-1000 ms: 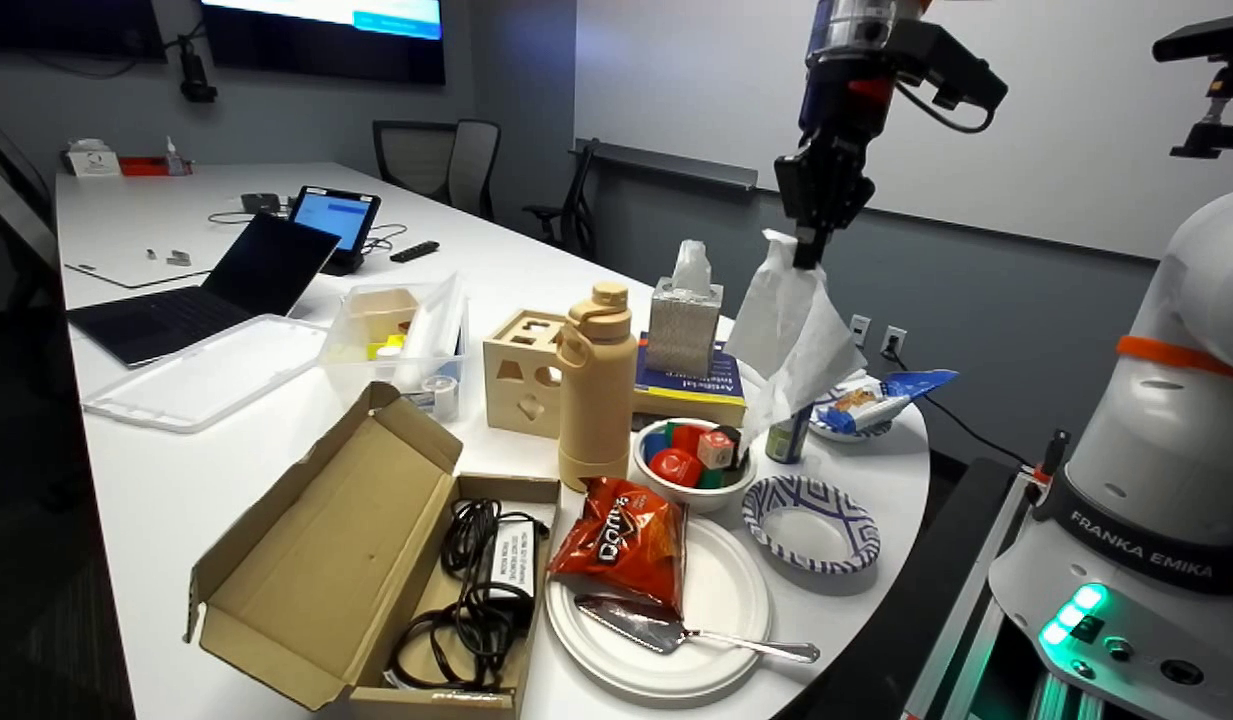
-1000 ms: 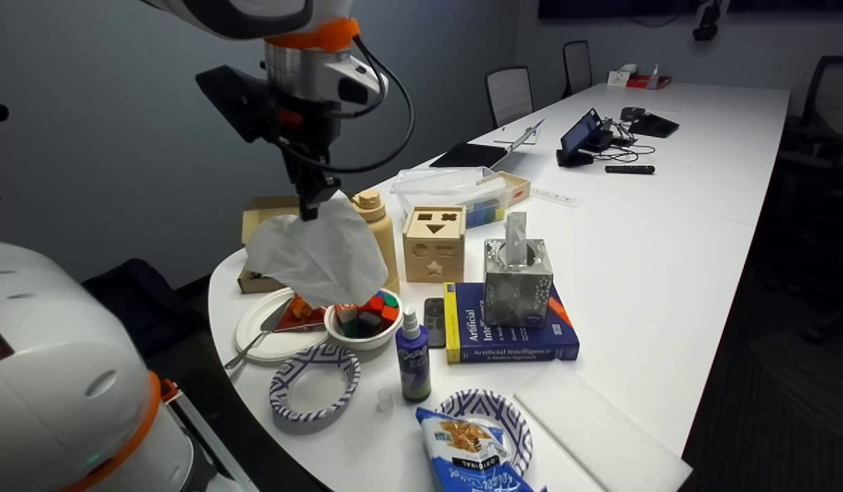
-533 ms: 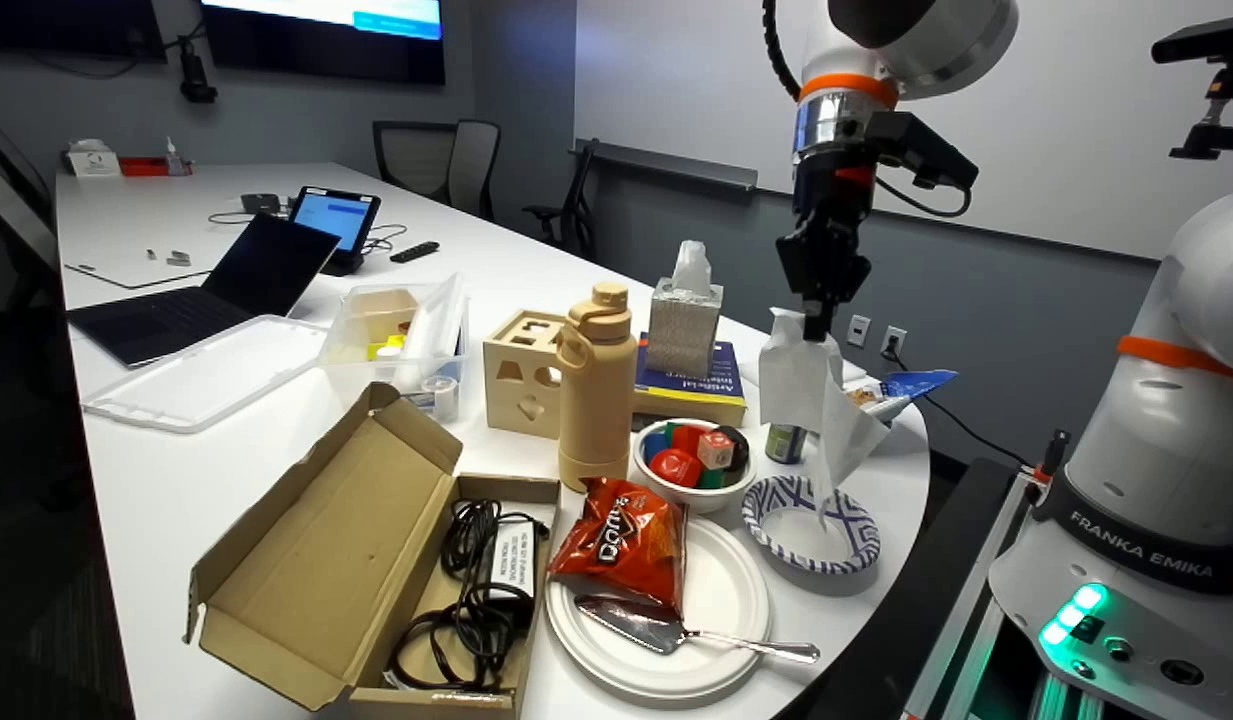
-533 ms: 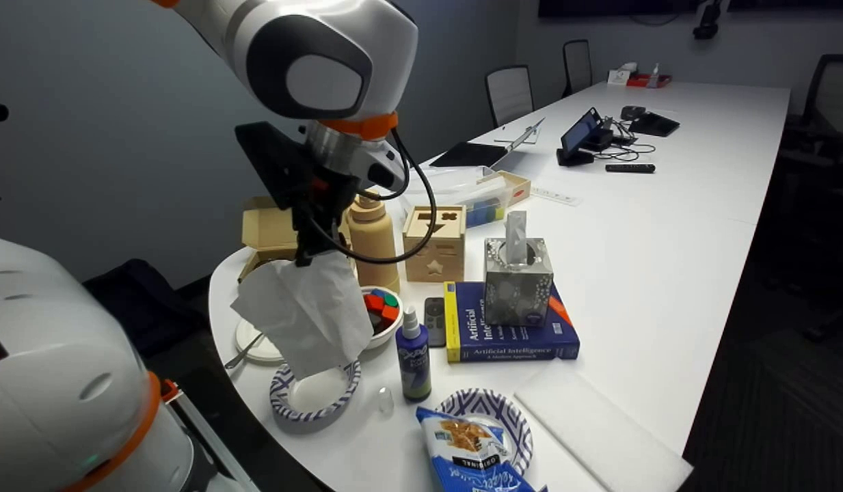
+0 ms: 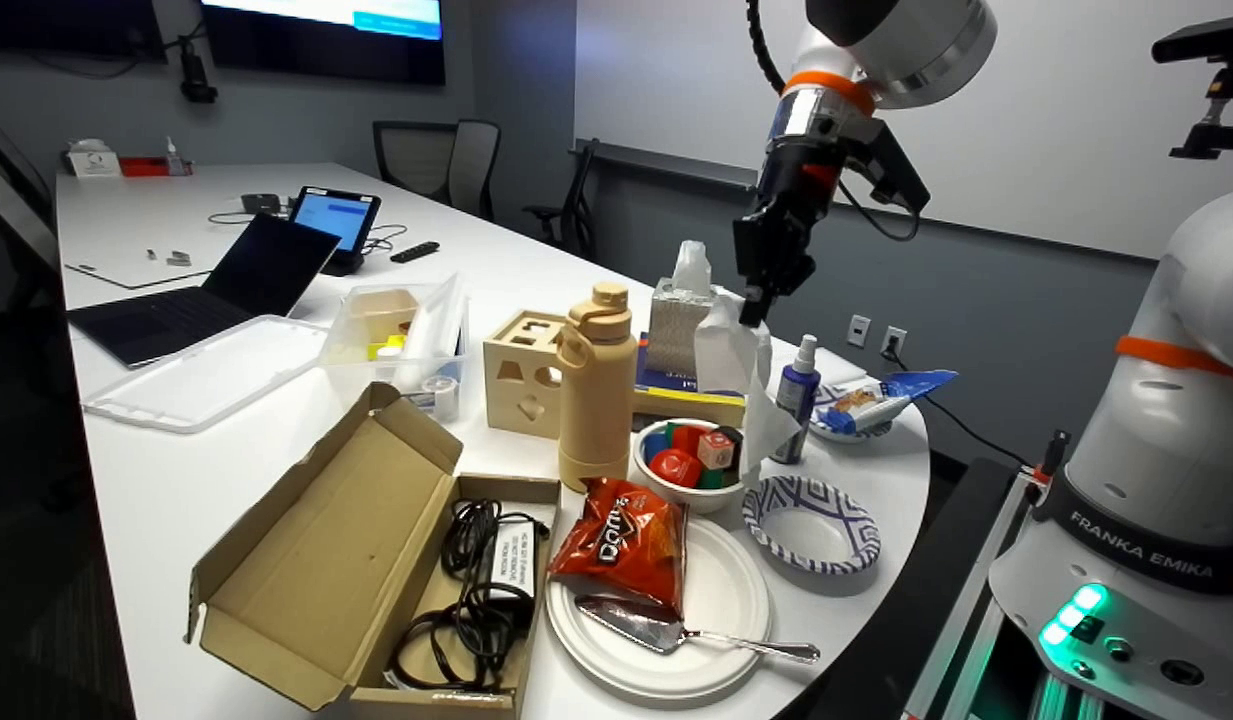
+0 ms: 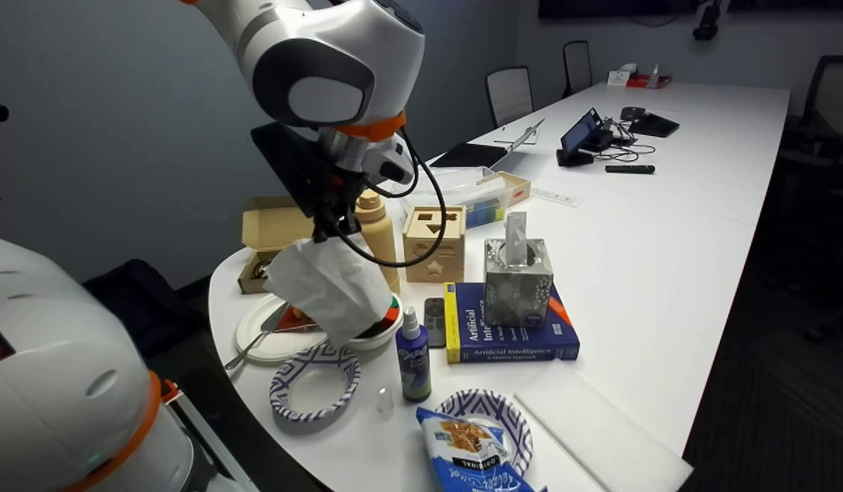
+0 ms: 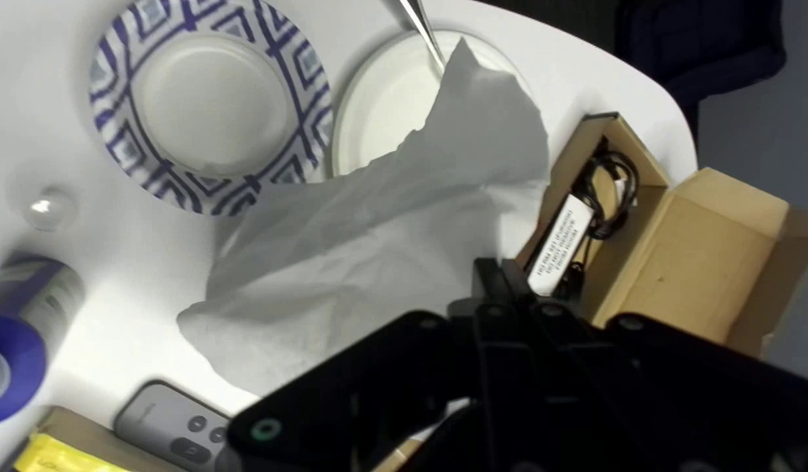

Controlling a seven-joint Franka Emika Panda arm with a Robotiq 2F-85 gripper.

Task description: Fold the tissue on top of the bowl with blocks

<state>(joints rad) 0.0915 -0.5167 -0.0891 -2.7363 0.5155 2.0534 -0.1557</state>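
White tissue (image 6: 329,290) hangs pinched in the gripper (image 7: 500,267) near the bowl (image 5: 688,498), I'd guess to drape the blocks (image 5: 676,466).

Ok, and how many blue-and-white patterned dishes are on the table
2. One dish sits beside the large white plate; another dish is partly covered by the blue snack bag. A third could be hidden, but none shows.

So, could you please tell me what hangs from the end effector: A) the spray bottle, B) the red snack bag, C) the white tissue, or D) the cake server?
C: the wrist view shows the white tissue pinched by the end effector, its jaws shut on it.
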